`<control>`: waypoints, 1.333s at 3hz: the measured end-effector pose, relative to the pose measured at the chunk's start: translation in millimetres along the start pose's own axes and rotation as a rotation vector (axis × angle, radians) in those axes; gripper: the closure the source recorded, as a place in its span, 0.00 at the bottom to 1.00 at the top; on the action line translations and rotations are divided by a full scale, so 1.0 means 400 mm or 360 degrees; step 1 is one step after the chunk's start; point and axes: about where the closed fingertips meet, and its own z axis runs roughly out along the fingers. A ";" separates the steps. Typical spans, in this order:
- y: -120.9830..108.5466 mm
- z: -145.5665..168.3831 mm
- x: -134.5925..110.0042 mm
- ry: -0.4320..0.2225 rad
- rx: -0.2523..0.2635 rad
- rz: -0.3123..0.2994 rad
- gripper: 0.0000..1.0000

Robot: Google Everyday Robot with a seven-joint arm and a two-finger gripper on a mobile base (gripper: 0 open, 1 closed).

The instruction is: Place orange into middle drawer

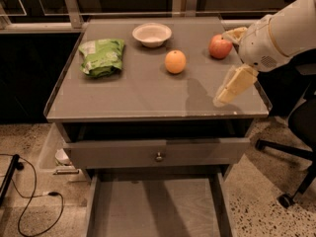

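The gripper hangs over the tabletop's right edge, jaws spread wide and holding nothing. The orange rests on the tabletop well left of them; the red apple sits beside the far jaw. The middle drawer stands open below.

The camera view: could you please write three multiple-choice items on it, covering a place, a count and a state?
1. Where is the orange? A in the bowl; B on the tabletop; C on the ground.
2. How many fruits lie on the tabletop? A three; B one; C two.
3. The middle drawer is: A pulled open; B shut; C removed.
Key: B, it rests on the tabletop, the hand at the right edge beside the red apple; C, orange and apple; A, its inside shows.
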 end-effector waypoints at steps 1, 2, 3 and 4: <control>-0.060 0.079 -0.026 -0.0114 -0.0017 0.0026 0.00; -0.105 0.141 -0.036 -0.0222 -0.0061 0.0103 0.00; -0.133 0.203 -0.048 -0.0287 -0.0125 0.0157 0.00; -0.151 0.259 -0.065 -0.0317 -0.0175 0.0168 0.00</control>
